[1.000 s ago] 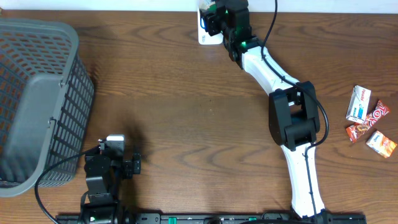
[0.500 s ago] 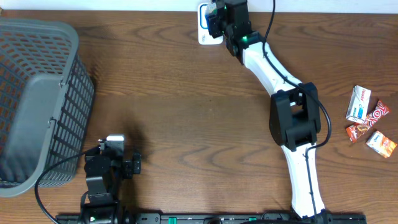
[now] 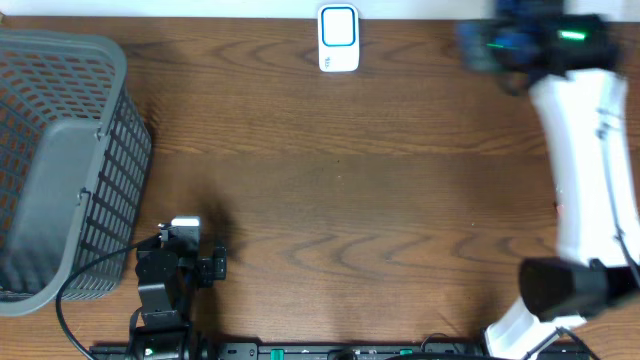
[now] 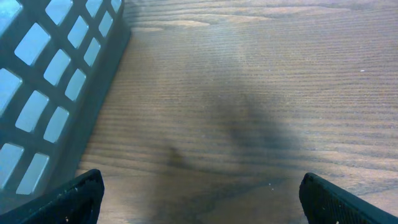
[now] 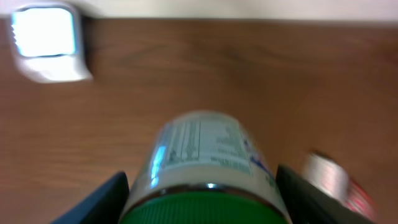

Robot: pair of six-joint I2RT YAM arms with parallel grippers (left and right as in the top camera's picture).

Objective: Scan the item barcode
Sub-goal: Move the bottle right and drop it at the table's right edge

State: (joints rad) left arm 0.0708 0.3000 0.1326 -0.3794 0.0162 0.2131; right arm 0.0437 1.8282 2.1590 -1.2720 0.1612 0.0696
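bottle gripped, scanner off to one side

left hand [image 4: 202, 199] at lower left of the overhead view, fingers wide apart over bare worktop [image 4: 249, 74], grey basket [image 3: 60, 160] just beside it. right hand [image 5: 202, 196] clamped on green-capped bottle [image 5: 202, 152], label toward wrist camera, blurred at upper right of overhead. blurred snack packet [image 5: 329, 177] beyond it. white scanner [image 3: 338, 38] at top centre, well apart.

Grey lattice basket [image 3: 118, 172], brown wood-grain table [image 3: 330, 180], white blue-faced scanner [image 3: 338, 38], green-capped white-labelled bottle [image 5: 202, 150]
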